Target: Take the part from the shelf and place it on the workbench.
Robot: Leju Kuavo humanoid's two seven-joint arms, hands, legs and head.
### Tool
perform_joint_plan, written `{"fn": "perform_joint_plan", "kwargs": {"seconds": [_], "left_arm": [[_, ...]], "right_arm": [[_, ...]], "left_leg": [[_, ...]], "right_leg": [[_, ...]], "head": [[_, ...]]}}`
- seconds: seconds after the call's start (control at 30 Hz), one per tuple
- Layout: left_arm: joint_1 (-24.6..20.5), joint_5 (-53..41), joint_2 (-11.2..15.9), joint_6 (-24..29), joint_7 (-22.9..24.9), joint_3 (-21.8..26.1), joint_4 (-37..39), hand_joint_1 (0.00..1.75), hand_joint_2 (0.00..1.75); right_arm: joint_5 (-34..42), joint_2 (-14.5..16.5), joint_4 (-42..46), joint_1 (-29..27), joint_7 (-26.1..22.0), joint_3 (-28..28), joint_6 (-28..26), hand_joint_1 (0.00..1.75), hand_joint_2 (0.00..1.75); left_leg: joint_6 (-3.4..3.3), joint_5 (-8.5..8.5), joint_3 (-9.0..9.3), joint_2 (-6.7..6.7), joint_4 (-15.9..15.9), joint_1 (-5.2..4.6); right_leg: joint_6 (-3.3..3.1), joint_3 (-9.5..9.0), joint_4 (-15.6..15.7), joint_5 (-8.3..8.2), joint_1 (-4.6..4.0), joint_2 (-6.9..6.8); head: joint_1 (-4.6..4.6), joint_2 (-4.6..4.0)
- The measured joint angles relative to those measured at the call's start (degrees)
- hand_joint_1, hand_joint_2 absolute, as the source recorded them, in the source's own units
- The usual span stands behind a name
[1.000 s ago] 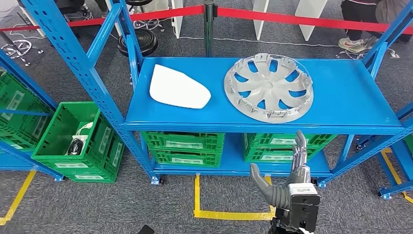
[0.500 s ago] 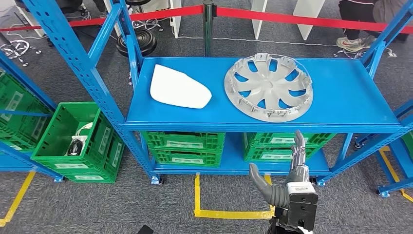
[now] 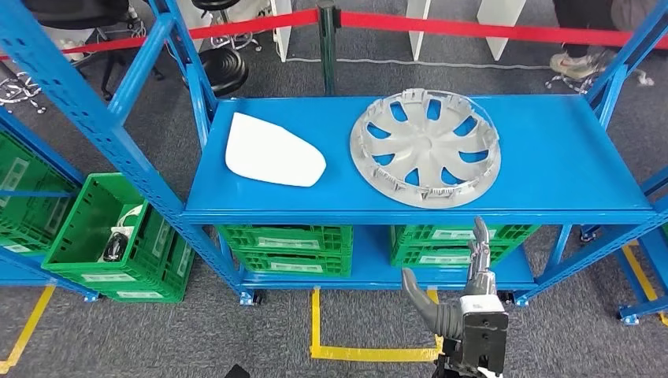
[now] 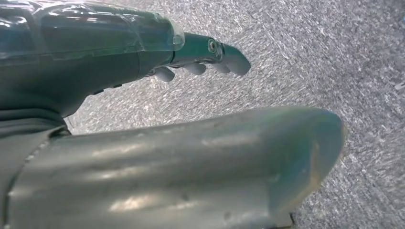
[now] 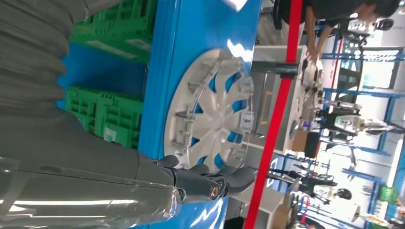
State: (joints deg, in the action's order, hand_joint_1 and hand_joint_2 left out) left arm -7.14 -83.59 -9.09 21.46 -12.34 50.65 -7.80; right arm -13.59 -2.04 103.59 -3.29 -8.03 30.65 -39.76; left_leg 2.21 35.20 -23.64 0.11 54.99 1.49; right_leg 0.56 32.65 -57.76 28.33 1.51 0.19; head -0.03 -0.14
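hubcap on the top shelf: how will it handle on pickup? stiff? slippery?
The hubcap looks like thin moulded plastic with open spokes, so probably light and slightly flexible. It lies flat, so rolling seems unlikely. The rim clips may be fragile. The right hand, open below the shelf, could hook a spoke gap.

Hubcap (image 3: 425, 148) on shelf (image 3: 551, 169), panel (image 3: 272, 150) left.

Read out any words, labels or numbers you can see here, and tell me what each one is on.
No text can be read.
White labels on the green crates under the blue shelf: too small and blurred.
Label on the green bin on the left: also blurred.
Silver wheel cover and white part: no markings visible.
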Motion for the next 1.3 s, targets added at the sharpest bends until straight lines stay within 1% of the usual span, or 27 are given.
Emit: {"fn": "perform_joint_plan", "kwargs": {"seconds": [0.03, 0.07, 0.1, 0.13, 0.17, 0.2, 0.23, 0.27, 0.3, 0.33, 0.37, 0.43, 0.5, 0.63, 0.73, 0.77, 0.9, 1.0, 1.07, 1.13, 1.2, 1.3], "left_arm": [[-0.1, 0.0, 0.0, 0.0, 0.0, 0.0, 0.0, 0.0, 0.0], [-0.1, -0.1, 0.0, 0.0, 0.0, 0.0, 0.0, 0.0, 0.0], [-0.1, -0.1, 0.0, 0.0, 0.0, 0.0, 0.0, 0.0, 0.0], [-0.1, -0.2, 0.0, 0.0, 0.0, 0.0, 0.0, 0.0, 0.0], [0.1, -0.2, 0.0, -0.1, 0.0, 0.0, 0.0, 0.0, 0.0], [0.2, -0.3, 0.0, -0.1, 0.1, 0.0, 0.1, 0.0, 0.0], [0.3, -0.3, 0.0, -0.1, 0.1, 0.0, 0.1, 0.0, 0.0], [0.4, -0.4, 0.0, 0.0, 0.2, 0.0, 0.1, 0.0, 0.0], [0.4, -0.4, 0.0, 0.1, 0.2, 0.0, 0.1, 0.0, 0.0], [0.4, -0.4, -0.1, 0.2, 0.3, 0.0, 0.1, 0.0, 0.0], [0.4, -0.3, -0.1, 0.3, 0.4, 0.0, 0.1, 0.0, 0.0], [0.4, 0.0, -0.1, 0.3, 0.6, 0.0, 0.1, 0.0, 0.0], [0.5, 0.3, -0.1, 0.3, 0.8, 0.0, 0.1, 0.0, 0.0], [0.4, 0.8, -0.2, 0.3, 1.1, 0.0, 0.1, 0.0, 0.0], [0.4, 0.9, -0.2, 0.3, 1.1, 0.1, 0.1, 0.0, 0.0], [0.4, 0.9, -0.2, 0.4, 1.0, 0.1, 0.1, 0.0, 0.0], [0.4, 0.6, -0.2, 0.5, 0.8, 0.1, 0.1, 0.0, 0.0], [0.4, 0.5, -0.2, 0.5, 0.8, 0.1, 0.1, 0.0, 0.0], [0.4, 0.1, -0.2, 0.4, 0.7, 0.1, 0.1, 0.0, 0.0], [0.4, -0.8, -0.2, 0.1, 0.4, 0.1, 0.1, 0.0, 0.0], [0.4, -1.7, -0.2, -0.2, 0.0, 0.1, 0.1, 0.0, 0.0], [0.4, -2.7, -0.3, -0.7, -0.3, 0.1, 0.1, 0.0, 0.0]], "right_arm": [[0.0, 0.0, 0.0, 0.1, 0.0, 0.0, 0.0, 0.0, 1.75], [0.0, 0.0, 0.0, 0.1, 0.1, 0.0, 0.0, 0.0, 1.75], [0.0, 0.0, 0.0, 0.1, 0.1, 0.1, 0.0, 0.0, 1.75], [0.0, 0.0, 0.0, 0.1, 0.1, 0.1, 0.0, 0.0, 1.75], [0.0, 0.0, -0.1, 0.1, 0.1, 0.1, 0.0, 0.0, 1.75], [0.0, 0.0, -0.2, 0.0, 0.2, 0.2, 0.0, 0.0, 1.75], [0.1, 0.0, -0.3, 0.0, 0.2, 0.3, 0.0, 0.0, 1.75], [0.1, 0.0, -0.3, 0.1, 0.3, 0.4, 0.0, 0.0, 1.75], [0.1, 0.0, -0.4, 0.1, 0.4, 0.4, 0.0, 0.0, 1.75], [0.1, -0.1, -0.4, 0.2, 0.6, 0.5, 0.0, 0.0, 1.75], [0.1, -0.1, -0.4, 0.2, 0.7, 0.5, 0.0, 0.0, 1.75], [-0.1, -0.2, -0.5, 0.1, 0.8, 0.5, 0.0, 0.0, 1.75], [-0.5, -0.2, -0.5, 0.0, 0.8, 0.6, 0.0, 0.0, 1.75], [-1.3, -0.3, -0.4, -0.1, 1.4, 0.7, 0.0, 0.0, 1.75], [-0.9, -0.4, -0.4, -0.2, 2.4, 0.7, -0.1, 0.0, 1.75], [-0.5, -0.6, -0.4, -0.2, 2.8, 0.7, -0.1, 0.0, 1.75], [0.1, -1.4, -0.3, -0.1, 4.2, 0.1, -0.1, 0.0, 1.75], [-0.6, -1.9, -0.3, 0.0, 5.1, -0.3, -0.1, 0.0, 1.75], [-2.6, -2.4, -0.3, 0.4, 7.2, -0.7, -0.1, 0.0, 1.75], [-5.1, -3.8, -0.4, 1.8, 11.2, -1.5, -0.1, 0.0, 1.75], [-7.8, -6.2, -0.6, 4.5, 16.6, -2.6, 0.6, 0.0, 1.75], [-12.9, -11.3, -1.3, 9.5, 23.0, -4.2, 4.1, 0.0, 1.75]], "left_leg": [[0.13, 1.03, -1.2, 0.01, 2.3, 0.03], [0.13, 2.31, -3.37, 0.01, 6.0, 0.03], [0.05, 3.55, -6.3, -0.01, 10.5, -0.01], [-0.05, 4.33, -9.47, -0.02, 14.7, -0.04], [-0.19, 4.02, -12.1, -0.04, 17.4, -0.07], [-0.41, 2.44, -13.82, -0.06, 18.1, -0.12], [-0.71, -0.38, -14.5, -0.1, 16.6, -0.22], [-1.08, -3.91, -14.29, -0.18, 13.6, -0.36], [-1.42, -6.61, -13.76, -0.36, 10.9, -0.55], [-1.68, -8.39, -13.15, -0.49, 8.5, -0.75], [-1.83, -8.87, -12.74, -0.59, 7.1, -0.87], [-1.37, -7.87, -12.29, -0.66, 5.8, -0.88], [-1.0, -7.2, -12.12, -0.78, 5.3, -0.8], [-1.64, -6.83, -12.05, -0.75, 5.3, -0.91], [-1.91, -6.72, -11.97, -0.61, 5.3, -1.0], [-1.98, -6.71, -11.92, -0.6, 5.3, -1.01], [-2.17, -6.78, -11.83, -0.61, 5.3, -1.03], [-2.29, -6.86, -11.79, -0.61, 5.3, -1.03], [-2.33, -6.9, -11.75, -0.61, 5.3, -1.02], [-2.36, -6.95, -11.71, -0.57, 5.3, -1.02], [-2.42, -7.01, -11.68, -0.5, 5.3, -1.02], [-2.5, -7.08, -11.67, -0.46, 5.3, -1.02]], "right_leg": [[-0.37, -0.45, 0.2, 0.26, 0.02, -0.04], [-0.67, -0.88, 0.3, 0.55, -0.03, -0.1], [-0.91, -1.26, 0.4, 0.89, -0.14, -0.14], [-1.03, -1.64, 0.4, 1.25, -0.27, -0.11], [-1.07, -2.14, 0.4, 1.68, -0.41, 0.0], [-1.06, -2.8, 0.4, 2.16, -0.53, 0.13], [-0.98, -3.68, 0.4, 2.73, -0.62, 0.31], [-0.83, -4.54, 0.4, 3.35, -0.65, 0.44], [-0.61, -5.24, 0.3, 3.94, -0.69, 0.52], [-0.32, -5.7, 0.2, 4.44, -0.72, 0.71], [-0.02, -5.76, 0.1, 4.8, -0.71, 0.83], [0.18, -5.44, -0.2, 5.08, -0.73, 1.06], [0.0, -5.26, -0.2, 5.01, -0.75, 0.97], [-0.23, -5.67, 0.5, 4.87, -0.75, 0.91], [-0.22, -5.87, 1.1, 4.93, -0.73, 0.91], [-0.07, -5.9, 1.2, 4.91, -0.72, 0.91], [0.84, -5.99, 1.4, 4.77, -0.65, 0.84], [1.07, -6.0, 1.4, 4.69, -0.66, 0.83], [1.12, -6.01, 1.4, 4.67, -0.67, 0.83], [1.2, -6.01, 1.3, 4.62, -0.67, 0.84], [1.28, -6.02, 1.3, 4.57, -0.67, 0.85], [1.34, -6.02, 1.3, 4.52, -0.67, 0.85]], "head": [[-0.17, 0.0], [-0.38, 0.0], [-0.58, 0.01], [-0.73, 0.01], [-0.86, 0.01], [-0.98, 0.01], [-1.12, 0.01], [-1.28, 0.01], [-1.36, -0.01], [-1.45, -0.01], [-1.56, -0.01], [-1.62, 0.0], [-1.42, 0.01], [-1.02, 0.01], [-0.95, 0.01], [-0.93, 0.01], [-0.89, 0.01], [-0.89, 0.01], [-0.88, 0.01], [-0.88, 0.01], [-0.88, 0.01], [-0.88, 0.01]]}}
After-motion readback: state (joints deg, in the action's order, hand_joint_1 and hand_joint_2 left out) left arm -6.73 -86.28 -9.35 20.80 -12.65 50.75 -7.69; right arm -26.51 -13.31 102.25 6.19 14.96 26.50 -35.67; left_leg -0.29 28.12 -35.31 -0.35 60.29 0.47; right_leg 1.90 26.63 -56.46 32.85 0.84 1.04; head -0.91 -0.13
